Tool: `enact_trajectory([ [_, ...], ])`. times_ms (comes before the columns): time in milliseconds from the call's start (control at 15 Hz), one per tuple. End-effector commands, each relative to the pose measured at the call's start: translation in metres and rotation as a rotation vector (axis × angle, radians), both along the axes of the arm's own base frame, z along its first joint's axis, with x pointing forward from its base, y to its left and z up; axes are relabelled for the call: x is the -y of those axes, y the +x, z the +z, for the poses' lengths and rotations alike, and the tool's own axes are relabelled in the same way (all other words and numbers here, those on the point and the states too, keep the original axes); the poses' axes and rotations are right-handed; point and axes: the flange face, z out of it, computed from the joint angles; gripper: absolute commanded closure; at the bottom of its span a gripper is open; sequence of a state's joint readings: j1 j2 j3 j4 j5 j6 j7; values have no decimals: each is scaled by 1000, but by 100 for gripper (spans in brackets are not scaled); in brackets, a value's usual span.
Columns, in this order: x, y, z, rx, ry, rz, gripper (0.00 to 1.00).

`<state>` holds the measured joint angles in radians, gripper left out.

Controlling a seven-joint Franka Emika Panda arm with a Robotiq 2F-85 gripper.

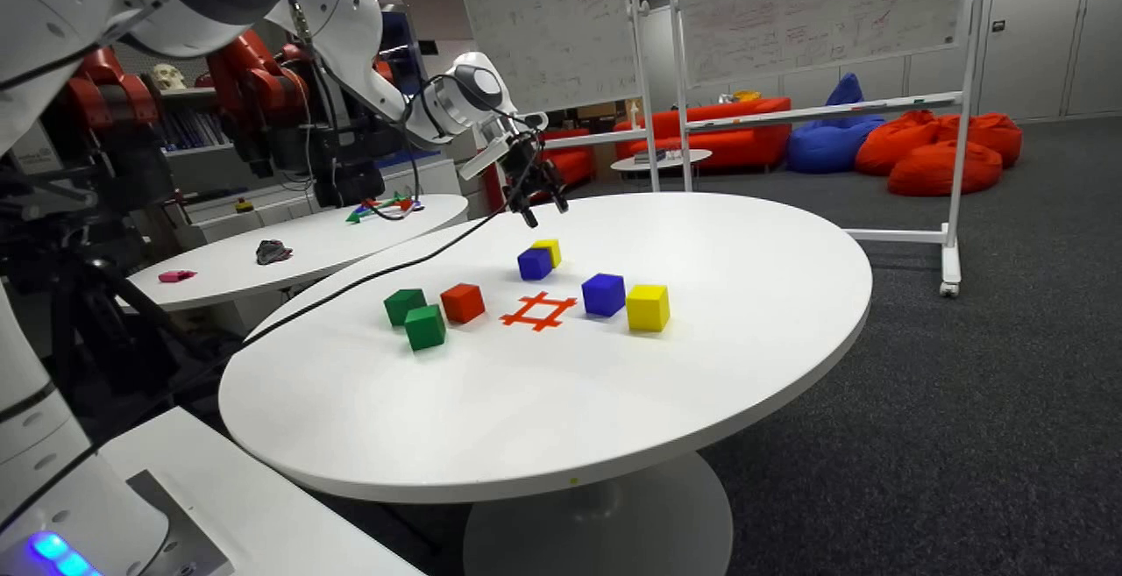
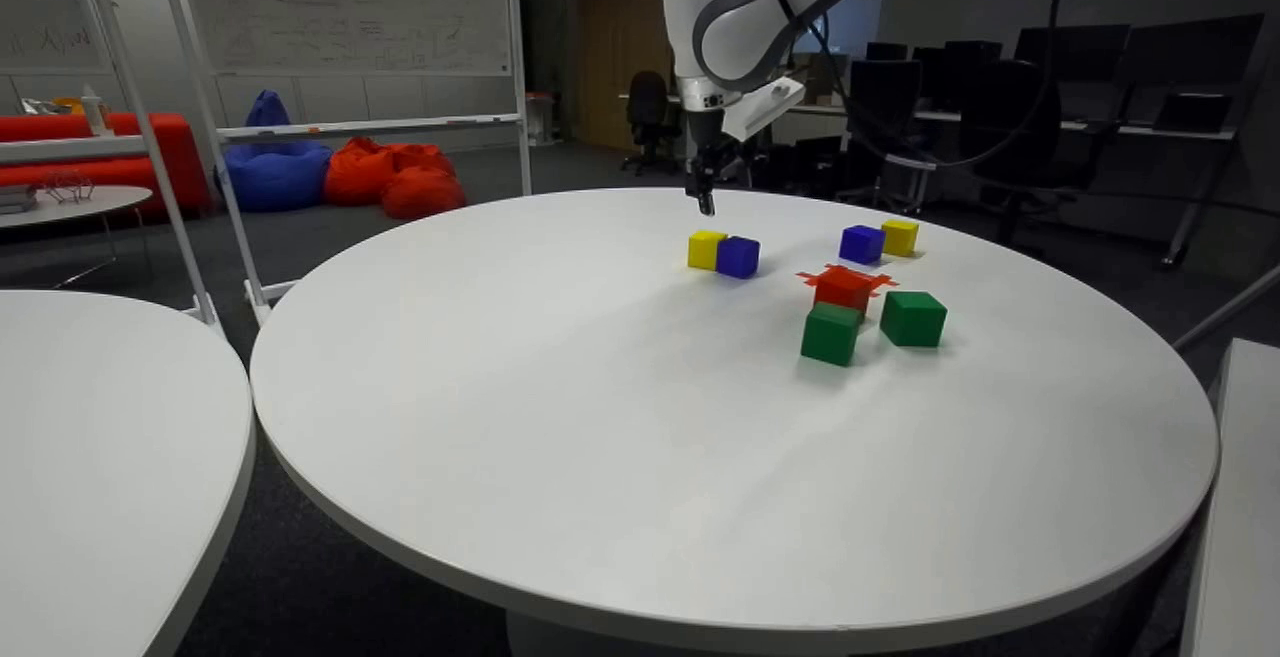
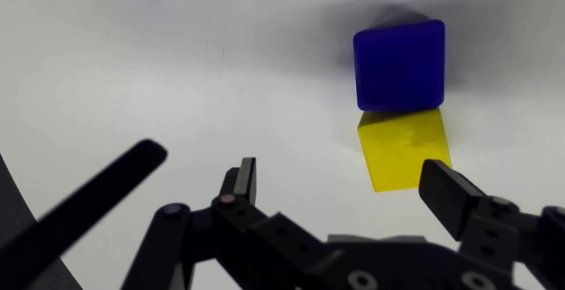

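Observation:
My gripper, seen in both exterior views, is open and empty above the white round table. It is nearest to a yellow cube and a blue cube, which sit against each other. In the wrist view, that yellow cube lies ahead of the open fingers, and the right fingertip overlaps its near right corner. The blue cube is just beyond it. Contact with the gripper does not show. Both cubes also show in an exterior view, yellow and blue.
A second blue cube and yellow cube stand beside a red tape outline. A red cube and two green cubes stand on its other side. A black cable hangs across an exterior view.

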<state>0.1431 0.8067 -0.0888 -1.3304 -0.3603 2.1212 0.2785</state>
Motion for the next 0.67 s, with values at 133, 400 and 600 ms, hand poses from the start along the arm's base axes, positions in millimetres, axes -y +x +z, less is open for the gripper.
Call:
enact_trajectory([
  [133,7,12,-13,-44,-1,21,0],
  [400,5,14,-14,-52,-9,27,0],
  [600,1,10,-19,-32,-13,11,0],
])
